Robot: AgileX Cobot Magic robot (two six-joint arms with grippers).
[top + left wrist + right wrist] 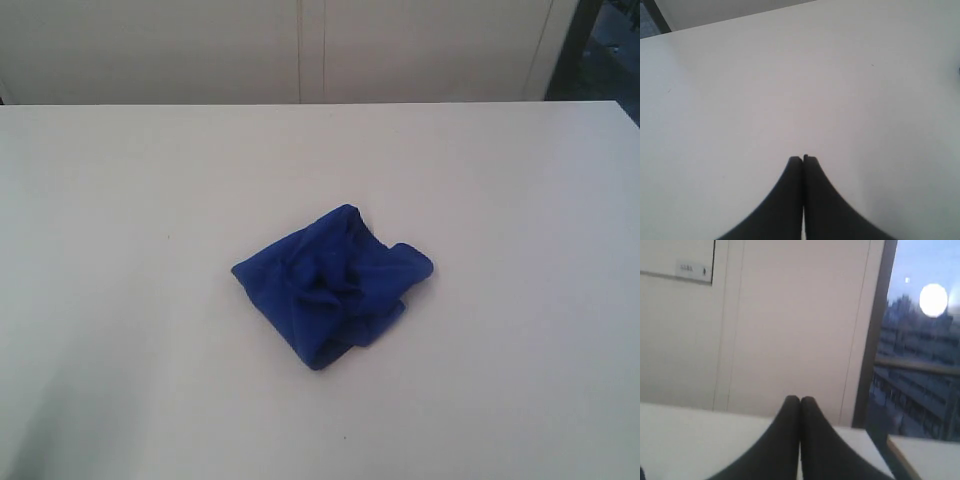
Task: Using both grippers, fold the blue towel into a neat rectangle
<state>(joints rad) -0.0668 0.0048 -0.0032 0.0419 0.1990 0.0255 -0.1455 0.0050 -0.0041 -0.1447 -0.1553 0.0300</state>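
Note:
The blue towel (332, 285) lies crumpled in a loose heap near the middle of the white table (120, 250) in the exterior view. Neither arm shows in that view. In the left wrist view my left gripper (803, 159) is shut, its black fingers pressed together over bare table with nothing between them. A sliver of blue sits at that view's edge. My right gripper (800, 400) is shut too and empty, pointing past the table's far edge toward a pale wall. The towel does not show between either pair of fingers.
A pale panelled wall (300, 50) runs behind the table. In the right wrist view a dark window frame (875, 340) and a second table's corner (925, 455) stand beyond the table's edge.

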